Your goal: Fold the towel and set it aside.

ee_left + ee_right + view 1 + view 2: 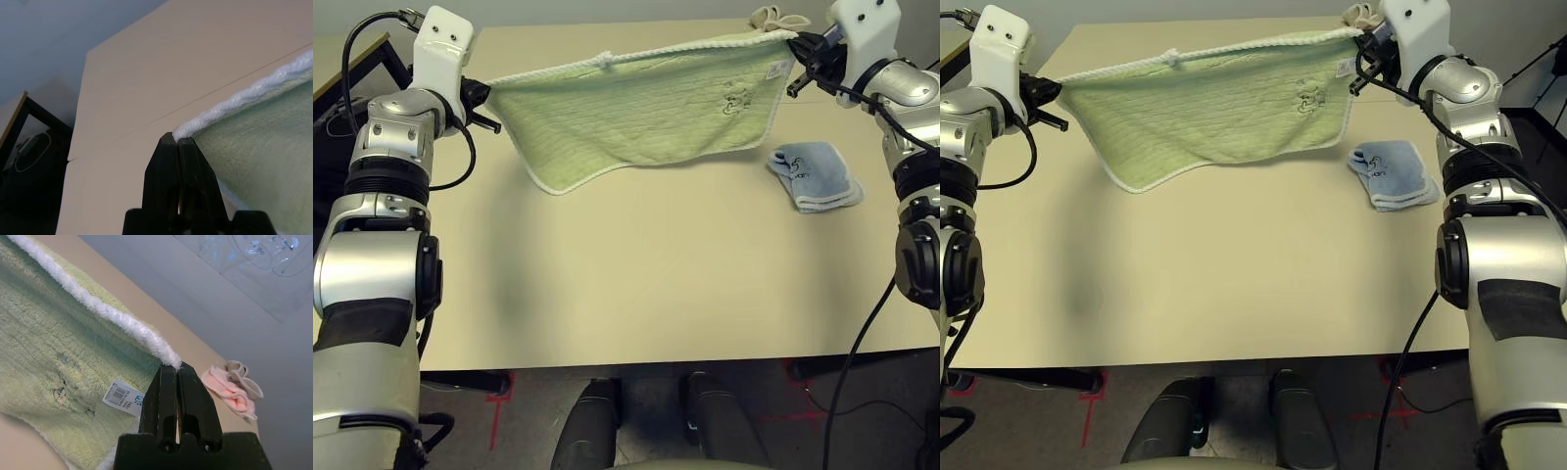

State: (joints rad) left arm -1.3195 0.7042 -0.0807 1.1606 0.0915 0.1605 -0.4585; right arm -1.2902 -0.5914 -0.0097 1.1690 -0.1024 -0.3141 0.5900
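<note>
The towel (pixel 636 113), light green terry with white edging, hangs stretched in the air above the far half of the table. Its top edge runs between my two grippers, with a small white loop (pixel 604 60) near the middle and a dark logo (pixel 736 101) toward the right. My left gripper (pixel 485 93) is shut on the towel's left corner (pixel 182 132). At the other end, my right gripper (pixel 795 41) is shut on the right corner (pixel 168 360), beside a white barcode label (pixel 122 395). The lower edge sags toward the table.
A folded pale blue towel (pixel 815 174) lies on the table at the right, below my right gripper. A pink cloth (pixel 230 387) sits at the table's far right corner. The beige table (pixel 646 284) stretches bare toward me. A dark stand (pixel 29 142) is off the table's left side.
</note>
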